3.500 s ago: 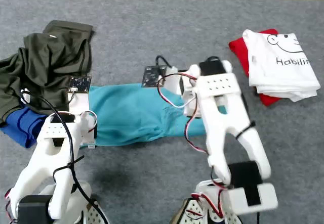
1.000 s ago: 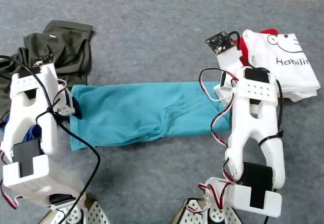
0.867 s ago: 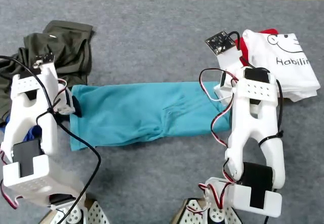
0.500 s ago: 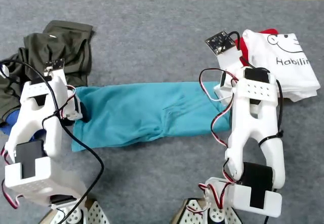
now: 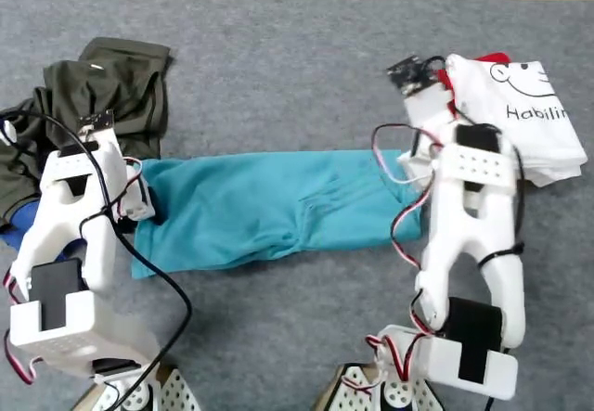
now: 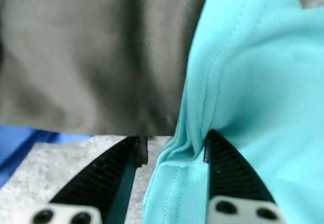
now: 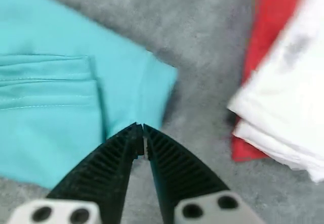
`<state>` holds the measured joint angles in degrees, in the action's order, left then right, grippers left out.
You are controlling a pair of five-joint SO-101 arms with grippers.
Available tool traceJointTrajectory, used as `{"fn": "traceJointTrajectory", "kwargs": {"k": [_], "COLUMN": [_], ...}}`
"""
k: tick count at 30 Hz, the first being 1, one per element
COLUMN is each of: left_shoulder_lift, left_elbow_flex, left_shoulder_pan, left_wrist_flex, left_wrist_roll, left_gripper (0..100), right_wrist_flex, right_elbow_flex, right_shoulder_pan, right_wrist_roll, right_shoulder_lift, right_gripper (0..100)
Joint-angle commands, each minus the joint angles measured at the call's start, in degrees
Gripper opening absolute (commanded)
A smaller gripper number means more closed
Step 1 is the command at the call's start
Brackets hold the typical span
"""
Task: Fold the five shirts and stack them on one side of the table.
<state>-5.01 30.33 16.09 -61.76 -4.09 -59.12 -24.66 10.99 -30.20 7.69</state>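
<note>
A teal shirt (image 5: 269,207), folded into a long strip, lies across the middle of the grey table (image 5: 278,49). My left gripper (image 5: 141,202) is at its left end, open, and its fingers straddle the teal hem (image 6: 253,82) in the left wrist view (image 6: 172,145). My right gripper (image 5: 416,165) hangs shut and empty over the strip's right corner (image 7: 50,82), fingertips together (image 7: 140,133). A folded white shirt (image 5: 515,114) rests on a folded red shirt (image 5: 436,91) at the far right.
Crumpled dark green shirts (image 5: 93,105) lie at the far left, with a blue shirt (image 5: 23,221) poking out beside the left arm. In the left wrist view, dark cloth (image 6: 91,57) and blue cloth (image 6: 20,143) lie next to the teal hem. The white stack (image 7: 293,82) is close to my right gripper.
The right arm went from the strip's middle out to its right end. In the last second the left arm shifted right onto the teal left edge; the right arm has just started to move.
</note>
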Motion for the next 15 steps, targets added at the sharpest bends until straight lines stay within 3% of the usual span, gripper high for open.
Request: {"fn": "traceJointTrajectory", "kwargs": {"k": [1,6,15], "left_shoulder_lift": [-0.22,-3.56,-12.62], "left_elbow_flex": [0.7,-0.88,-12.75], "left_shoulder_pan": [-3.43,-6.86,-6.68], "left_wrist_flex": [0.53,1.85,-5.89], "left_wrist_roll": [2.37,5.19,6.07], "left_gripper": [15,7,2], "right_wrist_flex": [0.18,-3.96,-4.22], "right_elbow_flex": [5.14,10.15,10.95], "right_shoulder_pan": [2.68,3.03,7.6], "right_wrist_roll": [0.62,0.62,0.62], "right_shoulder_lift": [0.48,0.48,0.48], "right_gripper": [0.5,0.5,0.5]}}
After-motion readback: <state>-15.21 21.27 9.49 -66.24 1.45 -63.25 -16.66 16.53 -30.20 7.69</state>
